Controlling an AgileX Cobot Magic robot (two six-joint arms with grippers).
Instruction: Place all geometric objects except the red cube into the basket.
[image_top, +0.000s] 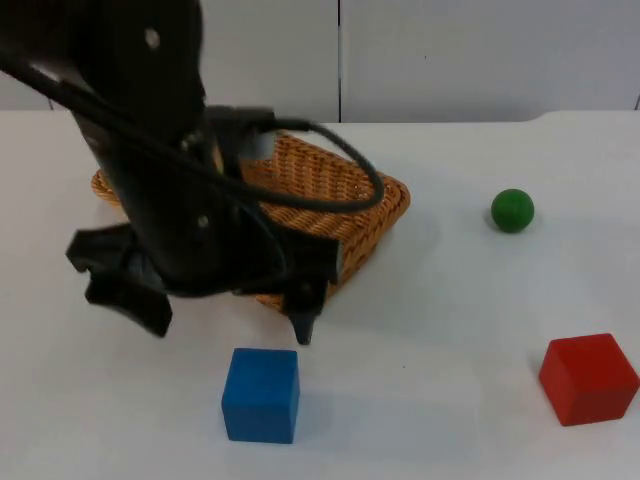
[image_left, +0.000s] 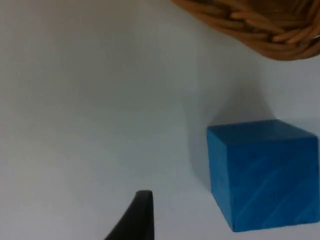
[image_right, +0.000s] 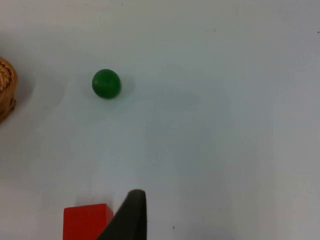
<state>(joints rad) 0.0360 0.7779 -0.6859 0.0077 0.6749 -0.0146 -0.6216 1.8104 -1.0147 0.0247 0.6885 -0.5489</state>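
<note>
The blue cube (image_top: 261, 394) sits on the white table (image_top: 440, 330) near the front edge, just in front of the wicker basket (image_top: 330, 195) and apart from it; in the left wrist view the blue cube (image_left: 265, 172) is cut off at one side, with a strip of the basket's woven rim (image_left: 260, 25) close behind it. The left gripper (image_top: 228, 310) hangs above the table between basket and cube, its two black fingers spread wide, one fingertip (image_top: 303, 325) pointing down just behind the cube and the other out toward the table's left side; it has hold of nothing. The left arm (image_top: 150, 150) covers much of the basket, so its left half and most of its inside are hidden, and whether anything lies in it cannot be told. The green ball (image_top: 512, 210) rests well to the right of the basket, alone on the bare table; the right wrist view shows the same green ball (image_right: 106, 83) with a sliver of the basket's edge (image_right: 6, 90) off to one side. The red cube (image_top: 588, 379) stands at the front right, well apart from the blue cube and nearer than the ball; in the right wrist view the red cube (image_right: 87, 221) is cut off by the frame, beside one black fingertip (image_right: 129, 215). How far the right gripper's fingers are spread cannot be told.
</note>
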